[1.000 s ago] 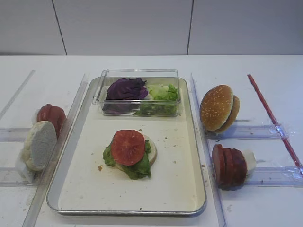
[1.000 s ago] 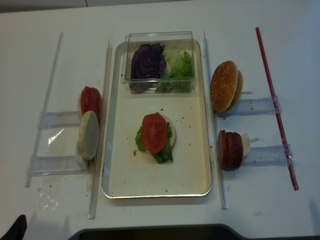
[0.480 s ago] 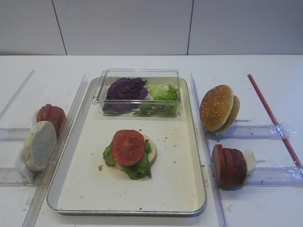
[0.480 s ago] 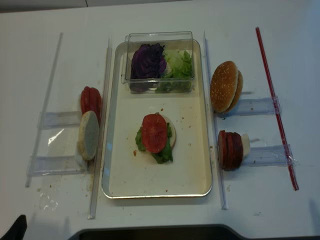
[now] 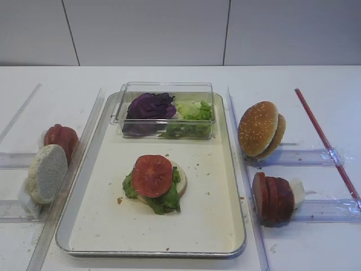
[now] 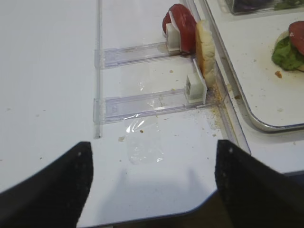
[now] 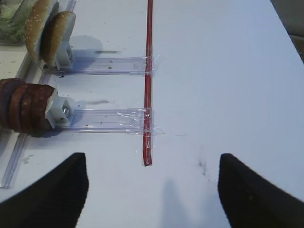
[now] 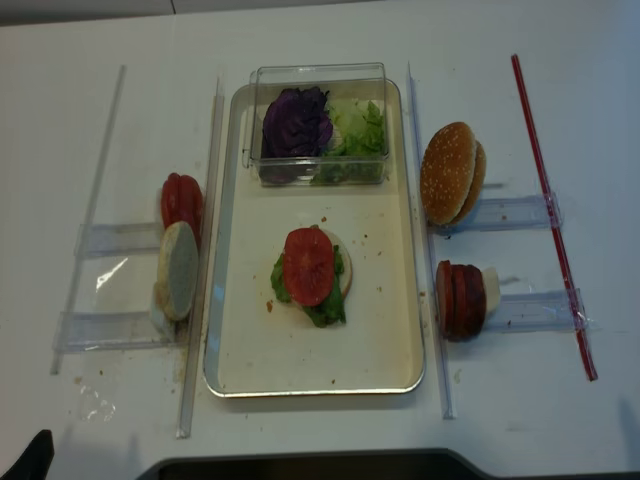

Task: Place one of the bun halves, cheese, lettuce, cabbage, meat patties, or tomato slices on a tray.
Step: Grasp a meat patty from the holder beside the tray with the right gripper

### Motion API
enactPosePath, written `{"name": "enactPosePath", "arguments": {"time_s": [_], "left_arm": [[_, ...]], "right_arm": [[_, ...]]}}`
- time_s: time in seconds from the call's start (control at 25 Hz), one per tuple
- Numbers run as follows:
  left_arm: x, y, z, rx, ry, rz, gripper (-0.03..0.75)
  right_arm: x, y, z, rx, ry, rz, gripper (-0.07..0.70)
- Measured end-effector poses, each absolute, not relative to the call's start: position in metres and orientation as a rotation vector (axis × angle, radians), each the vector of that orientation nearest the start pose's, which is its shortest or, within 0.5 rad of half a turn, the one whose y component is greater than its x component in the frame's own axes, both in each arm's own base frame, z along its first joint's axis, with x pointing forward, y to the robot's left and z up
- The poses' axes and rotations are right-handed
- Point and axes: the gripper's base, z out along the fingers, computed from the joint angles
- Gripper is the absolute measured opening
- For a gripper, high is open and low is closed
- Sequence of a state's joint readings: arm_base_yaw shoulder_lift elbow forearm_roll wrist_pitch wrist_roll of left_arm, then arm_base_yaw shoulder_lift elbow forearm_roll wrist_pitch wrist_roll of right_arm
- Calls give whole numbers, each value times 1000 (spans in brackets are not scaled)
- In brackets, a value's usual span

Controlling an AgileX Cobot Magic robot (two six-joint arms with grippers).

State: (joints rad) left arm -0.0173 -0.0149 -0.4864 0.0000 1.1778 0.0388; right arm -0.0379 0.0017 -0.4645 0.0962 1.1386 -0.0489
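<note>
Two grippers hang low over the bare white table, one at each side, and neither holds anything. Seen from the right wrist camera, the right gripper [image 7: 152, 190] has its two dark fingers [image 7: 52, 190] spread wide apart at the bottom corners of the view, with only tabletop and the end of a red strip [image 7: 148, 80] between them. The left gripper [image 6: 152, 190] is likewise spread wide in its own camera, dark fingers at either bottom corner, above the table near its front edge. Of the arms, only a dark tip of the left gripper shows in the overhead views.

The tray [image 5: 225, 226] lies in the middle of the table, cream inside with a silvery rim and scattered crumbs. On it, a little below centre, sits a stack: a pale bun half [image 5: 179, 179] at the bottom, frilly green lettuce [image 5: 166, 202] spilling out around it, and a red tomato slice [image 5: 152, 175] lying flat on top. At the far end of the tray stands a clear plastic box [image 5: 166, 87] with purple cabbage [image 5: 149, 105] on its left side and more lettuce on its right.

Left of the tray, on clear plastic rails, a pale floury bun half [image 5: 47, 173] stands on edge, and behind it stand a few more tomato slices [image 5: 61, 137]. Right of the tray, sesame bun tops [image 5: 259, 129] stand on edge on one rail, and nearer the front dark red-brown meat patties [image 5: 272, 197] stand in a row against a white block
</note>
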Motion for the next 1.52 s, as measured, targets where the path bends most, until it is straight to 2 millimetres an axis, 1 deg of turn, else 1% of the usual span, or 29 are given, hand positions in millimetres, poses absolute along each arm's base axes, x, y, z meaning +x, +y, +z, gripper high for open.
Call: {"name": "enactPosePath", "arguments": {"time_s": [0.24, 0.36, 0.6, 0.76, 0.88, 1.12, 1.36, 1.52], "left_arm": [[-11, 1, 264, 60, 2159, 20, 492], [-11, 1, 264, 60, 2159, 20, 492], [-11, 0, 264, 61, 2159, 12, 492], [-11, 0, 264, 61, 2159, 12, 492], [-11, 0, 264, 61, 2159, 12, 492], [-11, 0, 264, 61, 2161, 12, 492], [-11, 1, 264, 56, 2160, 18, 492], [-11, 1, 264, 56, 2160, 18, 492]], "right_arm": [[2, 8, 262, -16, 2199, 70, 574], [5, 8, 266, -16, 2211, 73, 575], [10, 10, 293, -27, 2207, 105, 574], [20, 11, 310, -29, 2231, 138, 574], [28, 13, 320, -28, 2254, 168, 575], [40, 19, 328, -52, 2302, 259, 574], [45, 22, 334, -63, 2384, 306, 574], [55, 24, 344, -70, 2419, 338, 557]]}}
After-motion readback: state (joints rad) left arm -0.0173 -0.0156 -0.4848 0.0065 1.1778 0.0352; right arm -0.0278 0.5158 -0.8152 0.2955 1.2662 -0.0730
